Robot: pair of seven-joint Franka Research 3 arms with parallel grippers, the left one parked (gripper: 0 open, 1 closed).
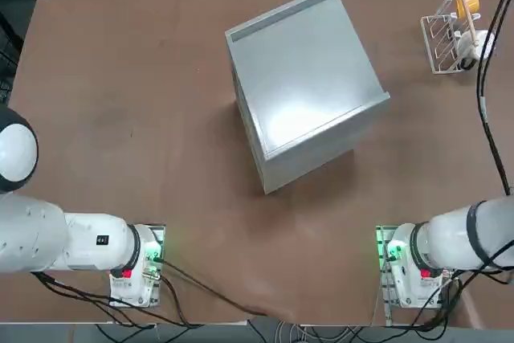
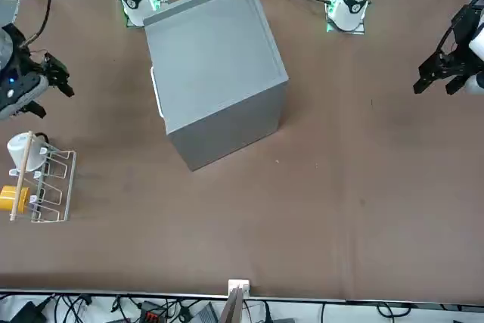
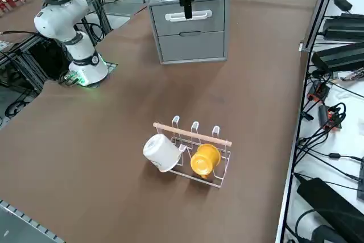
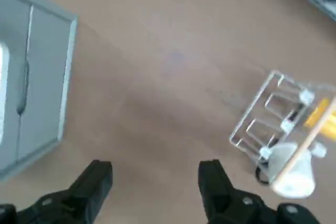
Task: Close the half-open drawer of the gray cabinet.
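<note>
With both drawers sitting flush in the cabinet, the pincer hangs released above the worktop beside it, perhaps just standing clear.

gray cabinet, brown table, white mug, yellow mug, black tool
</note>
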